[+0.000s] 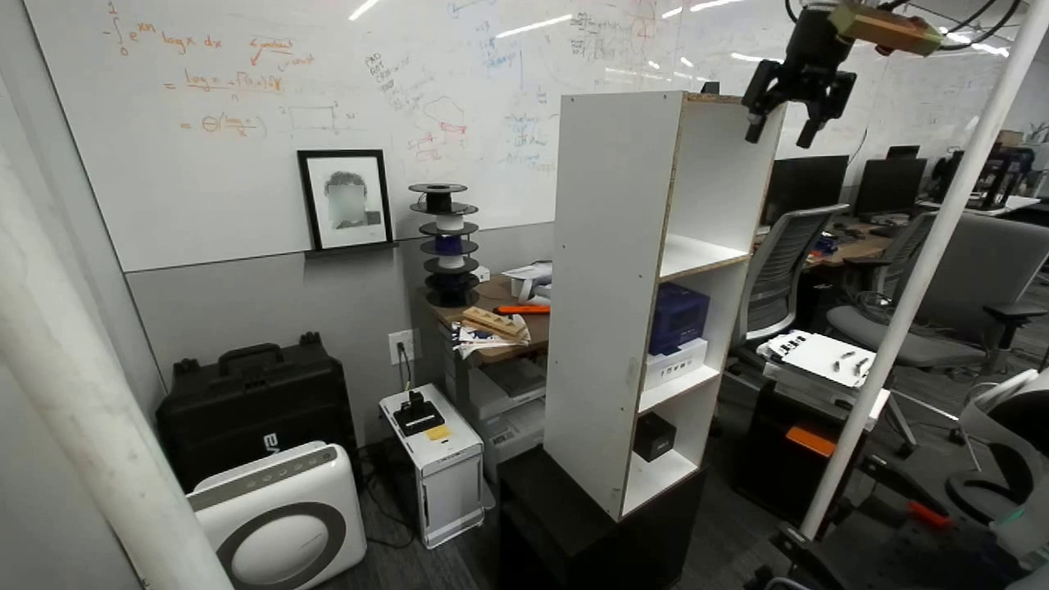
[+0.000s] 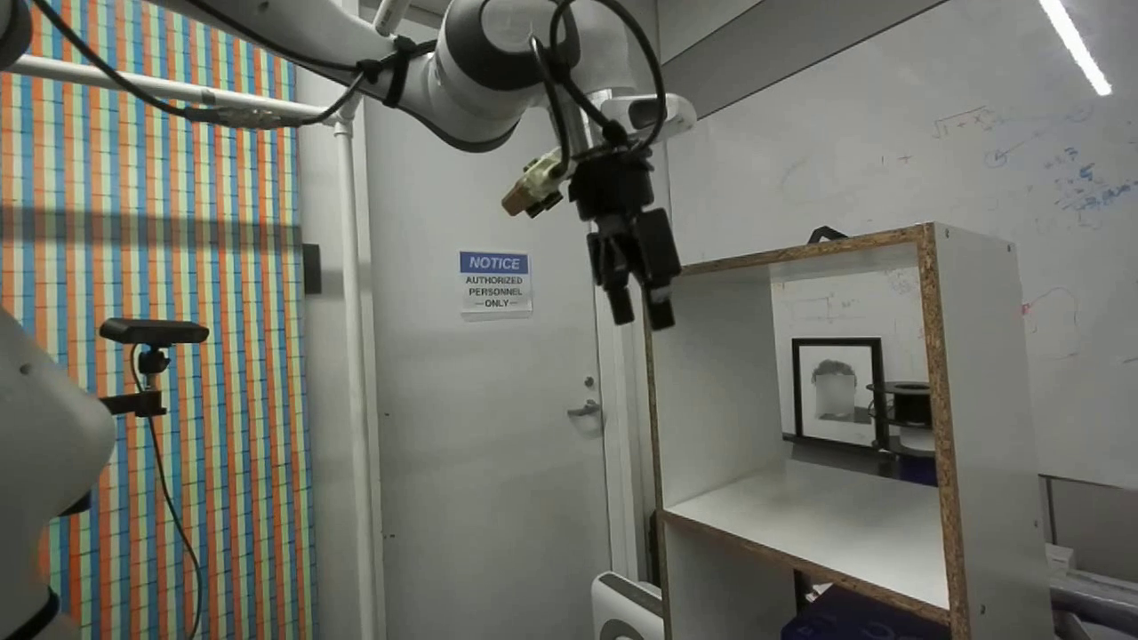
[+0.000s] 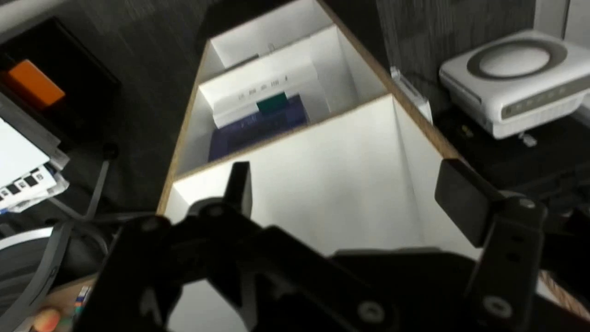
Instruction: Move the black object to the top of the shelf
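The tall white shelf (image 1: pixel 615 287) stands on a black base; it also shows in an exterior view (image 2: pixel 987 400) and the wrist view (image 3: pixel 364 138). A small black object (image 1: pixel 710 88) lies on the shelf's top board and shows as an angled black shape in an exterior view (image 2: pixel 827 235). It is not visible in the wrist view. My gripper (image 1: pixel 781 133) is open and empty, with its fingers pointing down, near the open front of the top compartment. It also shows in an exterior view (image 2: pixel 642 311) and the wrist view (image 3: pixel 354 198), fingers wide apart.
A black box (image 1: pixel 654 437) sits in the lowest compartment. A blue box (image 1: pixel 680 318) on a white box (image 1: pixel 677 365) fills part of the middle one. A white pole (image 1: pixel 922 270) stands in front. An office chair (image 1: pixel 791 262) and desk are behind the shelf.
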`<state>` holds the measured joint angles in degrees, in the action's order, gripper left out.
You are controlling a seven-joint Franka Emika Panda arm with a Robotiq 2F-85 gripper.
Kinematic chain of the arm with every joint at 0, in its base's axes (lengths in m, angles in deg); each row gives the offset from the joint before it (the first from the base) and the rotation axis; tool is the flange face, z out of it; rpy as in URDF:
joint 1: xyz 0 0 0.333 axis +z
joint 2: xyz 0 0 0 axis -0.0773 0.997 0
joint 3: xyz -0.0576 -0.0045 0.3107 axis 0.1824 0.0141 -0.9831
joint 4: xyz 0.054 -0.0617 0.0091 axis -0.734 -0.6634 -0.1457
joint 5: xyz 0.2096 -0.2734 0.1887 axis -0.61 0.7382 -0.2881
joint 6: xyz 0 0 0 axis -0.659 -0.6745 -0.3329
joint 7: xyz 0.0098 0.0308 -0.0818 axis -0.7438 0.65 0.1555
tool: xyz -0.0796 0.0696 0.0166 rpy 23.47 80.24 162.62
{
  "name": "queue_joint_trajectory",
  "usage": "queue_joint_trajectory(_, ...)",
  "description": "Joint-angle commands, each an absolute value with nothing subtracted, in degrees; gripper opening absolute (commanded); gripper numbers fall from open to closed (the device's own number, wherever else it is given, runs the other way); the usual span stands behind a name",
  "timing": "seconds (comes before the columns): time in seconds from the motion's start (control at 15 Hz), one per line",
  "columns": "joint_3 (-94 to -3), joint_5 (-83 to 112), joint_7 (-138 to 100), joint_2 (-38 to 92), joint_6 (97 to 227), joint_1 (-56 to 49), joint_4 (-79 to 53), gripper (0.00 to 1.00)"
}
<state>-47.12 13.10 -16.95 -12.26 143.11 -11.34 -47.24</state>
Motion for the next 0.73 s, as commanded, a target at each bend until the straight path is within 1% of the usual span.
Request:
queue_joint_trajectory(0.0, -44.99, 13.41, -26.68, -17.92, 136.29, -11.05, -54.45, 1.0)
queue_joint_trajectory(0.07, -44.58, 14.15, -28.21, -18.23, 135.13, -11.39, -56.03, 1.0)
queue_joint_trajectory(0.13, -45.44, 13.35, -24.6, -15.34, 136.77, -11.51, -52.75, 1.0)
queue_joint_trajectory(0.33, -44.59, 13.51, -27.11, -16.55, 135.86, -11.56, -55.64, 1.0)
queue_joint_trajectory(0.67, -44.61, 13.53, -27.44, -16.62, 135.82, -11.53, -55.79, 1.0)
